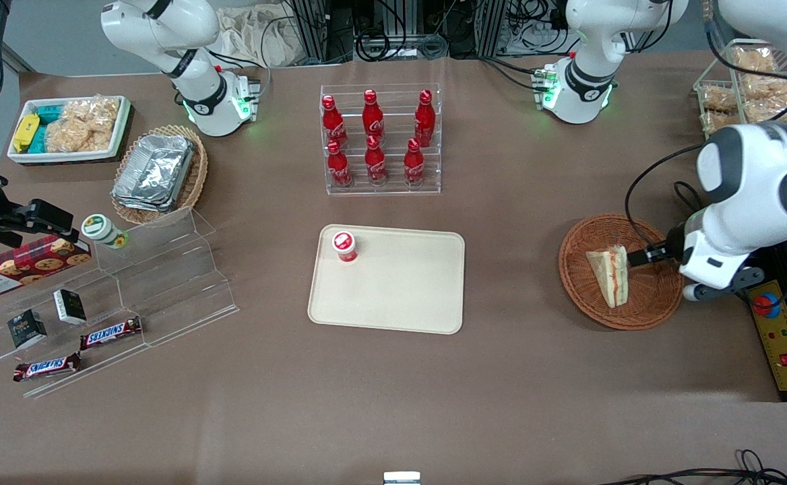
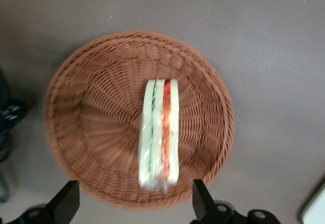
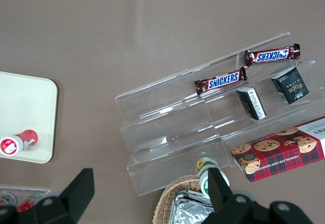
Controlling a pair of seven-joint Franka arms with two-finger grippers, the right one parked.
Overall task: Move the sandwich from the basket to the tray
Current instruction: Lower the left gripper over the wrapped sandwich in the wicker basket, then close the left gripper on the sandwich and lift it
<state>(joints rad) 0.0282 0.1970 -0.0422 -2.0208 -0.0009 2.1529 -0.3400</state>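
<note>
Jaws of the left gripper (image 2: 131,203) are held wide apart, nothing between them, poised above the basket (image 1: 656,296) at the right of the front frame. One sandwich (image 1: 610,275) is seen standing on edge inside the basket, its filling layers turned upward. One tray (image 1: 400,296) lies at the frame's centre, well apart from the basket, with one red-capped cup (image 1: 344,246) on its upper left corner. Six red bottles (image 1: 374,138) are counted in a clear rack above the tray. Two Snickers bars (image 1: 77,350) lie at lower left.
</note>
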